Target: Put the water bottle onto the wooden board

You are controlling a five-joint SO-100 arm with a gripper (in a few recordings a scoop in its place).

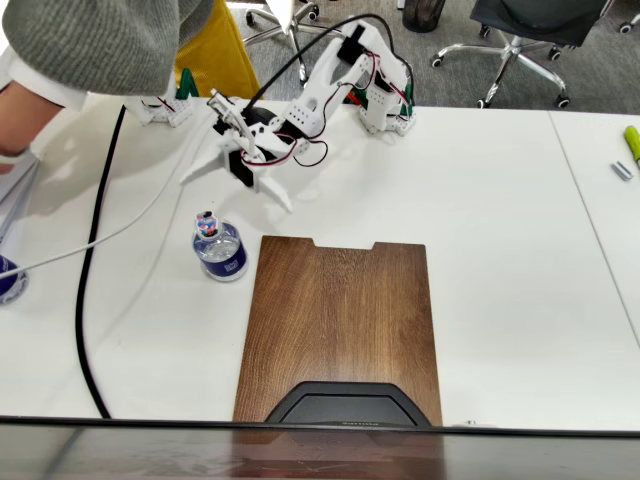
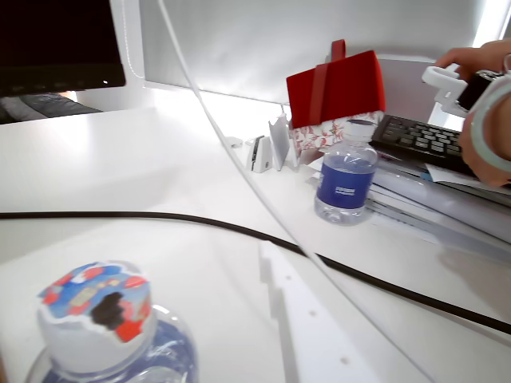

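The water bottle (image 1: pixel 220 250) stands upright on the white table, just left of the wooden board's far left corner and apart from it. In the wrist view its cap (image 2: pixel 96 319) with red and blue marks sits low at the left. The wooden board (image 1: pixel 340 330) lies flat, its notch facing the arm, with a black object on its near edge. My white gripper (image 1: pixel 237 194) hovers beyond the bottle, toward the arm's base, open with its jaws spread wide and nothing between them. One white finger (image 2: pixel 311 335) shows in the wrist view, to the right of the cap.
A black cable (image 1: pixel 85 300) and a white cable (image 1: pixel 110 240) cross the table's left side. A person's sleeve (image 1: pixel 90 40) reaches in at top left. A second bottle (image 2: pixel 345 179), a red box (image 2: pixel 335 88) and a keyboard (image 2: pixel 423 140) stand farther off. A black object (image 1: pixel 345 405) covers the board's near edge.
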